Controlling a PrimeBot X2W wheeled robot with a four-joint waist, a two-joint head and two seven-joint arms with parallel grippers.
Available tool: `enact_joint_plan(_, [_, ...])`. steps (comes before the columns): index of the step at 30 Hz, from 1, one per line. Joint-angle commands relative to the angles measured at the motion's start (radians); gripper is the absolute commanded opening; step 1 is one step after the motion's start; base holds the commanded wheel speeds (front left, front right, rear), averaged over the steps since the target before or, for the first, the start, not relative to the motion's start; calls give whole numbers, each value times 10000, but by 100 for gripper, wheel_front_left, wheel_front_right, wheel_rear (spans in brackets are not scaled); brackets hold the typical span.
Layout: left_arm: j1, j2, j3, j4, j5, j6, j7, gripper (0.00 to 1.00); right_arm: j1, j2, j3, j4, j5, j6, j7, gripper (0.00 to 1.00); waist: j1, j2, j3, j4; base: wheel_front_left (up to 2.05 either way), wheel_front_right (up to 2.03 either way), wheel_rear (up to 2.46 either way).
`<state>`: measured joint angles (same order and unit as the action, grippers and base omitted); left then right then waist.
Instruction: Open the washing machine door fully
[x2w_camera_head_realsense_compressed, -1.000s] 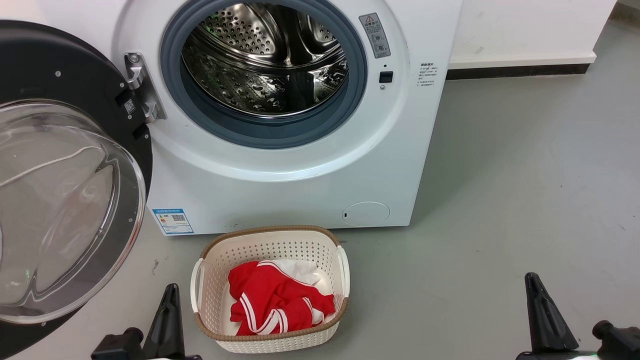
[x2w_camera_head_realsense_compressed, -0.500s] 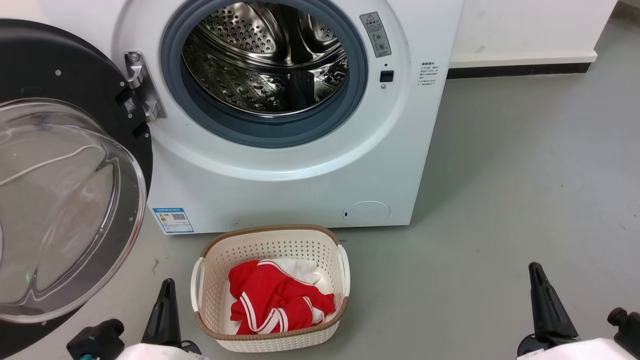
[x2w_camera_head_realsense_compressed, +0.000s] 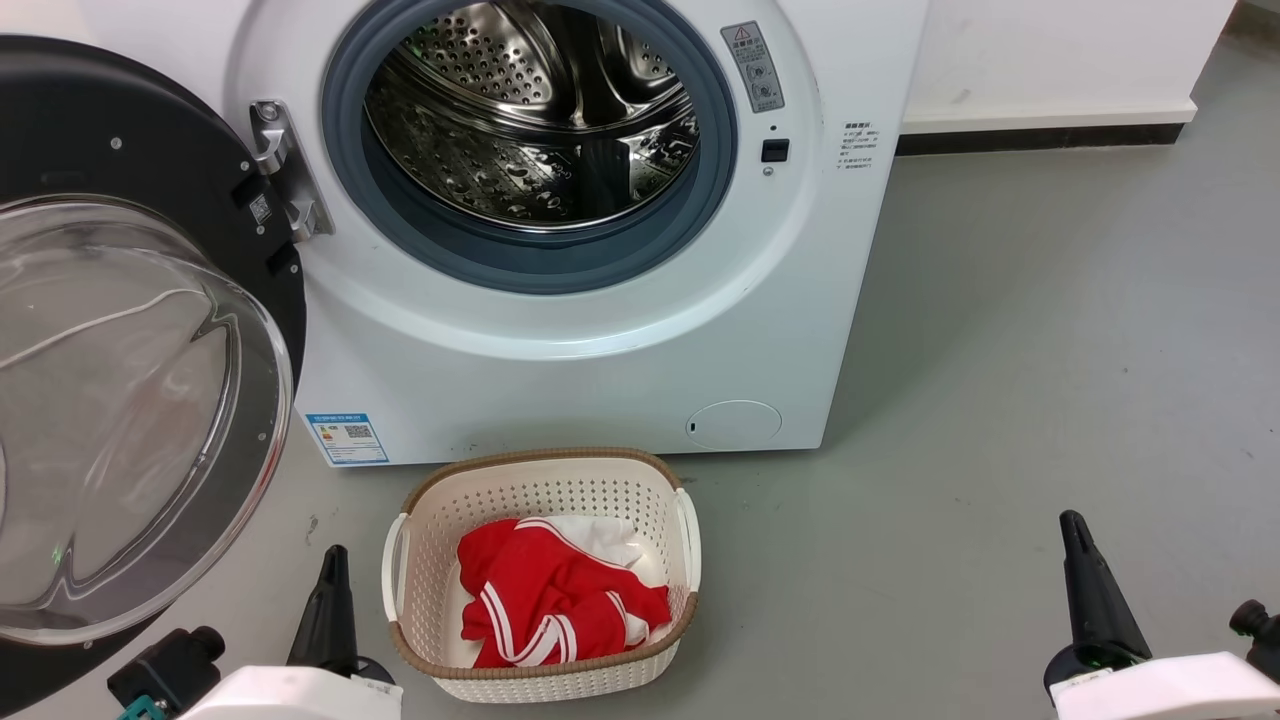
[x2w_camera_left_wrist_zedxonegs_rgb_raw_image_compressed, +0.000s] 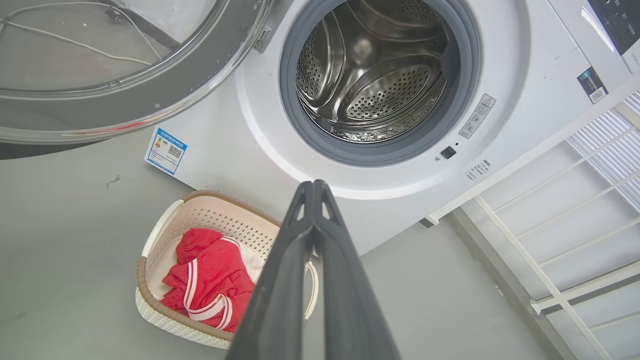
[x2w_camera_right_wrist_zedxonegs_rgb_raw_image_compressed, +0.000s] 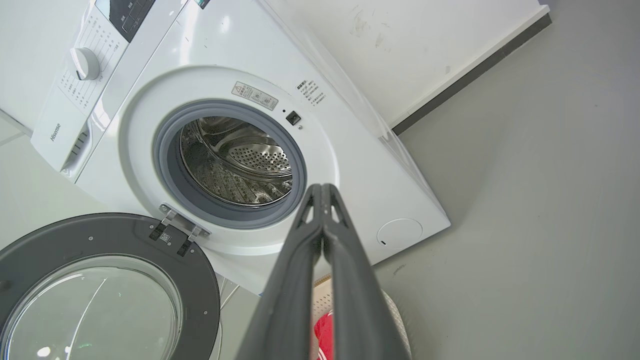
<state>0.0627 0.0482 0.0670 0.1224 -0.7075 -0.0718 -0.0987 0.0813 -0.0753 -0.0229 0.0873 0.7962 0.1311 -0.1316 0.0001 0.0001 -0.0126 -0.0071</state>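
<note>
While both my arms hang low before the washing machine, my hands are clear of it and of everything else. My left hand has its two dark fingers pressed together to the tips, with nothing between them. In the head view it points up from the bottom edge, just left of the cream basket. My right hand is pressed together in the same way and grips nothing. It sits far off to the right over bare grey floor, well apart from the machine.

The washing machine door is swung wide out to the machine's left side, hanging on its metal hinge at the left of the opening. Its bulging clear glass bowl faces outward toward me, ringed by the black disc. The mouth of the machine is uncovered — the grey rubber ring and the perforated steel drum show fully.

Low on the white front are a blue label at the left corner and a small round cap to the right. The basket stands on the floor just in front of the machine, and a red cloth with white stripes is bundled inside it over something white.
</note>
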Motion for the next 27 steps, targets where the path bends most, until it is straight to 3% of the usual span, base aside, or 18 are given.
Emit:
enact_joint_plan(1, [-286, 17, 29, -76, -322, -80, 63, 0, -271, -89, -15, -46, 326, -1, 48, 0, 0, -1, 2, 1, 0, 0, 0])
enact_joint_plan(27, [-906, 23, 227, 468, -3931, -296, 926, 0, -970, -126, -161, 611, 3762, -2, 872, 0, 0, -1, 53, 24, 0, 0, 0])
